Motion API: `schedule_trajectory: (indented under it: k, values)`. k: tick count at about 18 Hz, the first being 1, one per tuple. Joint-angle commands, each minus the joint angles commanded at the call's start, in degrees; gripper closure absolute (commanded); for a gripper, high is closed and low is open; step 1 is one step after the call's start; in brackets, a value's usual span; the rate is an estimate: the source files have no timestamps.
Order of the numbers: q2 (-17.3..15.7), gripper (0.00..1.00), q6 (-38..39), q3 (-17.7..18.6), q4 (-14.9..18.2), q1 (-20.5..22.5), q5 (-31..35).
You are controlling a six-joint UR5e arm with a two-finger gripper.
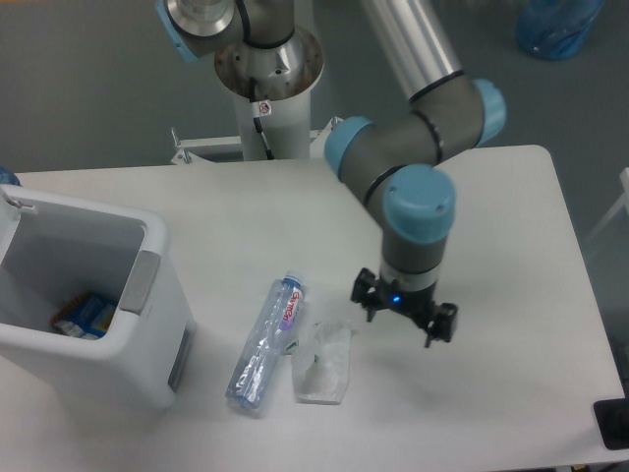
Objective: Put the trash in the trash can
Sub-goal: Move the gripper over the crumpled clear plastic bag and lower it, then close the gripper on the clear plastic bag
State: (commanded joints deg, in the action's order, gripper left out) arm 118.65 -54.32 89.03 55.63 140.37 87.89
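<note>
Hovering: gripper (405,316) above the tabletop (246,226), just right of the wrapper (323,360), not touching it
Gripper: fingers spread apart, nothing between them
Arm: grey links with blue caps, reaching in from the top and bending down to the wrist above the gripper
Bottle (267,341): flattened, clear, red-and-white label near the cap end; lying on the tabletop, cap end pointing up and right
Wrapper: crumpled, clear, with a small green speck; lying just right of the bottle, edges close or touching, cannot tell which
Bin (157,324): white, boxy, open on top, at the left of the tabletop, left of the bottle with a gap between; grey handle panel on the side facing the bottle
Packet (86,315): blue and yellow, lying at the bottom inside the bin
Base (267,74): white robot pedestal behind the far edge of the tabletop
In the way: open tabletop between bottle and bin; bin wall standing taller than both pieces
</note>
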Motion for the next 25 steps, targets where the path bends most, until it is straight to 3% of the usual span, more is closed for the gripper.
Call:
schedule_trajectory:
  k: [7,10,11,13,14,18,25]
  values:
    - [2.1,0.0,6.7,-1.0,-0.2,-4.4,-0.5]
    - [2.4,0.28,8.4,-1.0,-0.3,-5.3,-0.5]
    - [2.6,0.46,9.1,-1.1,-0.8,-5.7,-0.5]
    - [3.0,0.93,9.4,-1.0,-1.7,-6.9,-0.5]
    - [3.0,1.0,9.2,-0.8,-1.8,-6.9,-0.5]
    - [2.9,1.0,9.8,-1.0,-2.1,-7.2,-0.8]
    - [1.3,1.0,10.1,-1.3,-1.9,-5.8,-7.6]
